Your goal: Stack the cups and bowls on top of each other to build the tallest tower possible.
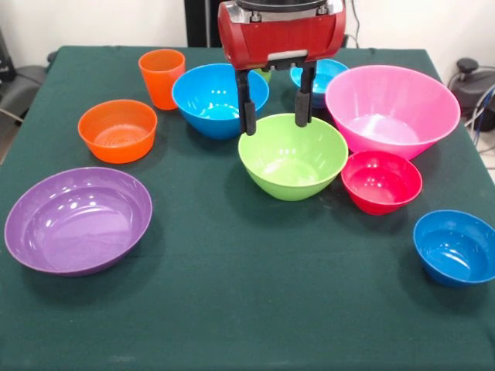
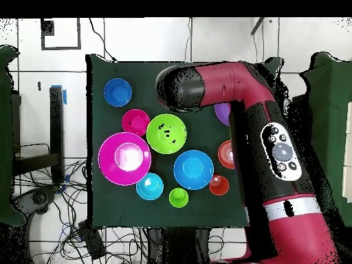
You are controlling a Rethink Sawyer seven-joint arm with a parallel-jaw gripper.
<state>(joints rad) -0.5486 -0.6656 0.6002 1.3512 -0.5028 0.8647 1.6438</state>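
Risk: the two fingers of the gripper (image 1: 274, 122) are high above the table, on the near side of the lime green bowl (image 1: 293, 156); I judge that a descent slightly off the rim could push the bowl toward the near edge or tip it instead of pinching its wall.
Second risk: the glossy, sloped wall may slip out when lifted, and a dropped bowl could knock the small red bowl (image 1: 381, 182) just beside it.
Crowding: the large blue bowl (image 1: 220, 100) and the huge pink bowl (image 1: 391, 109) sit close on either side, so a sideways swing of the arm (image 2: 234, 82) could clip them.
Fingers: spread apart, nothing between them; the tips hang well above the rim of the lime green bowl, not touching it.
Stack so far: none visible; every bowl and cup stands alone on the tabletop (image 1: 232, 309).
Purple bowl (image 1: 77, 219): front view's near left corner.
Orange bowl (image 1: 117, 130): by the left edge, with the orange cup (image 1: 162, 77) behind it toward the far edge.
Small blue bowls: one (image 1: 455, 246) near the right edge toward the near side, one (image 1: 320, 77) at the far edge behind the gripper.
Light green cup (image 2: 179, 198): clear overhead near the robot-side edge, mostly hidden in front view.
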